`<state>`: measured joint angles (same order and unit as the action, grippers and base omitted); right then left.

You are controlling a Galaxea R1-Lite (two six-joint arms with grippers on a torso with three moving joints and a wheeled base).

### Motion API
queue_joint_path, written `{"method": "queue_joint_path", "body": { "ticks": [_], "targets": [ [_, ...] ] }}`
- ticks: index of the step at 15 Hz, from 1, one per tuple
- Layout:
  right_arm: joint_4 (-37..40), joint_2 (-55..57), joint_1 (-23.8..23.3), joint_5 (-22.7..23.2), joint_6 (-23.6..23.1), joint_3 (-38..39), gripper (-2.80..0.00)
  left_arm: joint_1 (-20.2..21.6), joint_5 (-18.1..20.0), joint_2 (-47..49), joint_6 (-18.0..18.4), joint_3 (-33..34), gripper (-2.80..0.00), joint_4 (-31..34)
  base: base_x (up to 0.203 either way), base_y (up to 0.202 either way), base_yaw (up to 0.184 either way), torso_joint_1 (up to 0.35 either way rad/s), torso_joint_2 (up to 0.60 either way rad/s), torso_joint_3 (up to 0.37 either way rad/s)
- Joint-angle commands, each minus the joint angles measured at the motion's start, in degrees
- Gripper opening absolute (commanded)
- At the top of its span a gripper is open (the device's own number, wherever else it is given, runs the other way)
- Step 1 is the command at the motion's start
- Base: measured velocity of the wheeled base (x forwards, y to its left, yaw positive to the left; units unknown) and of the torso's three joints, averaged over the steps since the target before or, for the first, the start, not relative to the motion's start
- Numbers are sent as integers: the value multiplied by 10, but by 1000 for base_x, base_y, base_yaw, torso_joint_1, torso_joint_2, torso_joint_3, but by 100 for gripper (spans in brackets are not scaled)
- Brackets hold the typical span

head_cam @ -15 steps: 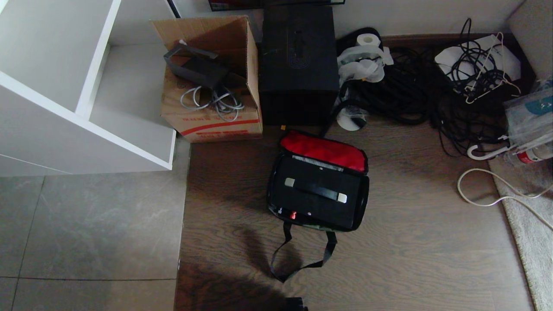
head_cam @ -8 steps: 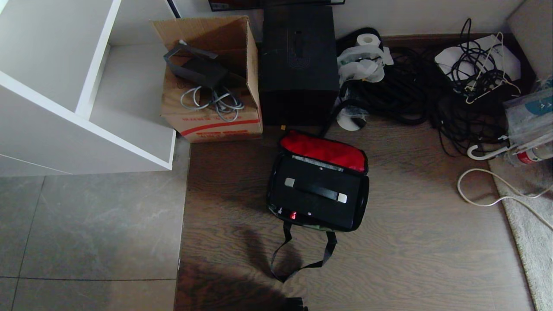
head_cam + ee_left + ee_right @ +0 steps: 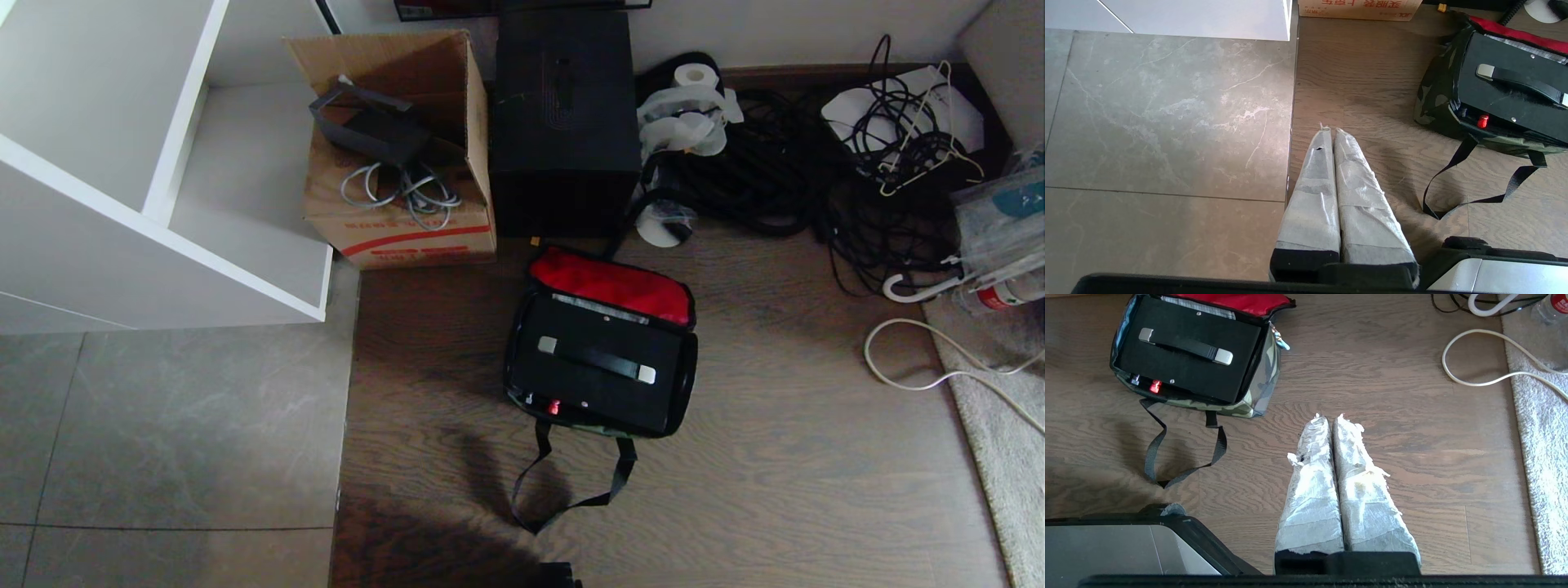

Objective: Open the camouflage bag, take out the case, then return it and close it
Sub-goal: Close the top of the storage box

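1. On the wood floor, off to the bag's left, the left gripper hangs with its taped fingers pressed together, holding nothing.
2. The camouflage bag lies open in the middle, red lid folded back, the case inside it.
3. To the bag's right, the right gripper hangs closed and empty.

Neither arm appears in the head view. The case sits inside the camouflage bag, so its lower body and underside are concealed; only its top face shows. The bag's camouflage fabric is largely hidden from the head view. In the left wrist view the bag is cut by the picture edge. Print on the cardboard box is too small to read. The white shelf unit and the grey rug run out of frame.
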<state>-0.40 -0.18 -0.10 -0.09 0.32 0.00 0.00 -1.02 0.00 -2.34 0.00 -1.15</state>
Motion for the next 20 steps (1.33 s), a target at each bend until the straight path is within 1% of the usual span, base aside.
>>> {"method": "queue_joint_path", "body": {
  "ticks": [1,20],
  "targets": [
    [0,1,0,0,0,1,-280,0,0,-1,0,5,-280,0,0,0,0,0,0,0],
    [1,1,0,1,-3,1,-280,0,0,-1,0,5,-280,-1,0,0,0,0,0,0]
  ]
}}
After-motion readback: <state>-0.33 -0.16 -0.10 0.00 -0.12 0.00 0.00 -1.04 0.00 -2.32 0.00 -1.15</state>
